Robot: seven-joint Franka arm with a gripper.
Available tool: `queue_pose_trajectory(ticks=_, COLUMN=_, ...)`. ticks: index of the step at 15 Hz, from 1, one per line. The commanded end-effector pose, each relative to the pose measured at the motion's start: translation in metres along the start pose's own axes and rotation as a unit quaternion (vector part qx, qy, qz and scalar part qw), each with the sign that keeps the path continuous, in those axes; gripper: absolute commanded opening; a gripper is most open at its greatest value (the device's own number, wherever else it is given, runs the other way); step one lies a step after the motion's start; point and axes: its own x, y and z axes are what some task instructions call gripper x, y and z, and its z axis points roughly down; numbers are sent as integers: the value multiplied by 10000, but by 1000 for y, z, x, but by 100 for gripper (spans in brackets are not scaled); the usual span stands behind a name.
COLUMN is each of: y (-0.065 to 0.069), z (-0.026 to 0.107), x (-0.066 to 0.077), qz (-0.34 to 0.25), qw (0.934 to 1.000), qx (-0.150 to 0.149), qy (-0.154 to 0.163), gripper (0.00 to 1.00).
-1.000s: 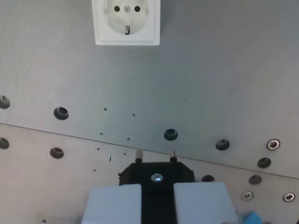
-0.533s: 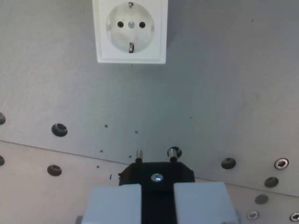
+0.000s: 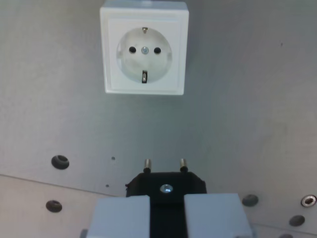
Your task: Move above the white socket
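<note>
The white socket (image 3: 144, 49) is a square wall-type outlet with two round holes and a centre screw, lying flat on the grey metal plate (image 3: 247, 119) at the top middle of the wrist view. My gripper (image 3: 167, 210) is at the bottom middle, its two light grey fingers (image 3: 119, 217) shut on a black plug (image 3: 166, 185). The plug's two metal pins (image 3: 147, 164) point toward the socket. The socket lies well ahead of the pins, slightly toward the wrist view's left.
Dark round holes (image 3: 60, 161) and screws (image 3: 308, 201) dot the metal plate along the lower part of the view. A seam (image 3: 49, 181) runs between two plates at the lower left.
The camera has moved forward: the socket has slid down the view and grown larger, now fully in frame. The holes and seam have slid toward the bottom. The plug stays held.
</note>
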Motion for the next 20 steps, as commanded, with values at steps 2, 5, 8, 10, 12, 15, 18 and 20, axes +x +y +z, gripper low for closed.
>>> queue_pose_trajectory(ticks=2, y=-2, z=17, x=15, qz=-2, qw=9999, qx=107, qy=35, gripper=0)
queue_pose_trajectory(ticks=5, y=-4, z=29, x=21, qz=-34, qw=9999, qx=126, qy=4, gripper=0)
queue_pose_trajectory(ticks=8, y=-5, z=39, x=26, qz=-48, qw=9999, qx=121, qy=32, gripper=0)
queue_pose_trajectory(ticks=10, y=-6, z=44, x=28, qz=-58, qw=9999, qx=116, qy=47, gripper=0)
queue_pose_trajectory(ticks=12, y=-6, z=49, x=30, qz=-68, qw=9999, qx=109, qy=70, gripper=0)
queue_pose_trajectory(ticks=15, y=-8, z=56, x=32, qz=-75, qw=9999, qx=100, qy=89, gripper=0)
queue_pose_trajectory(ticks=18, y=-9, z=62, x=35, qz=-73, qw=9999, qx=99, qy=70, gripper=0)
queue_pose_trajectory(ticks=20, y=-9, z=66, x=37, qz=-72, qw=9999, qx=97, qy=62, gripper=0)
